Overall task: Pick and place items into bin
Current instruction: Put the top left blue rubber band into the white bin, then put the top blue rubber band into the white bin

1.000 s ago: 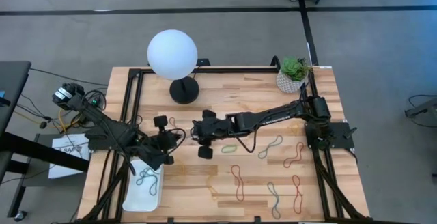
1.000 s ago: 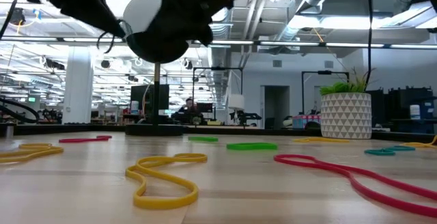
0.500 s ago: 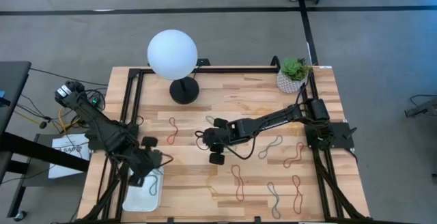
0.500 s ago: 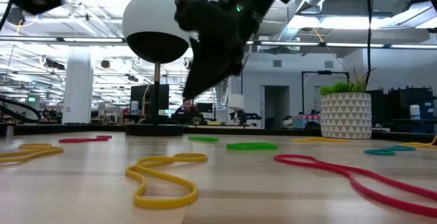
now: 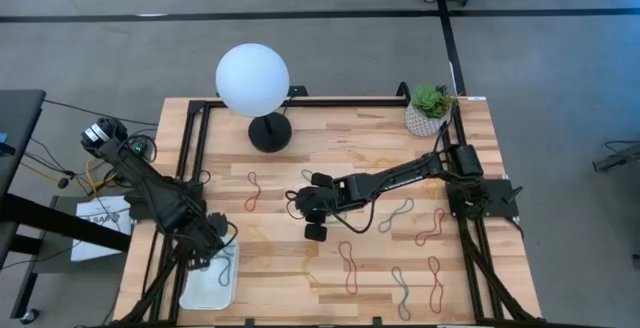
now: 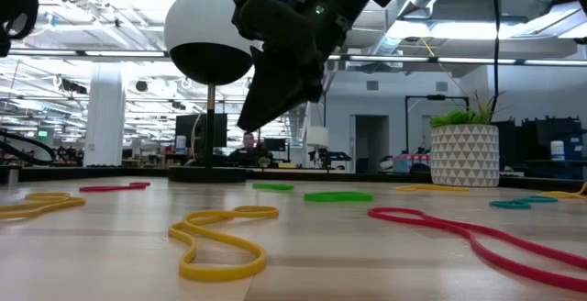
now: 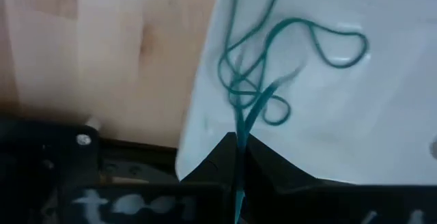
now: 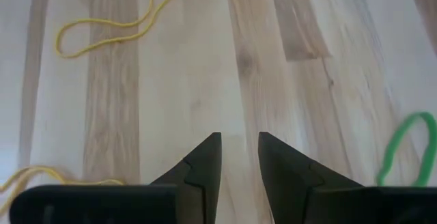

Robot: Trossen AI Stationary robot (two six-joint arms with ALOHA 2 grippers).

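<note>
I have the left gripper point(image 7: 237, 157) pinched tight on a blue-green rubber band point(image 7: 273, 67), hanging it over the white bin point(image 5: 205, 286) at the table's point(image 5: 330, 268) front-left corner. My right gripper point(image 8: 239, 157) hovers over bare wood mid-table, fingers parted and holding nothing, other bands point(image 5: 349, 268) scattered toward the front-right.

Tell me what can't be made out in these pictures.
- High view: whether the left gripper touches the bin; its arm covers that.
- Left wrist view: most of the bin, cut off by the edges.
- Right wrist view: the green band, cut off at the edge.
- Low view: the bin, out of frame.
</note>
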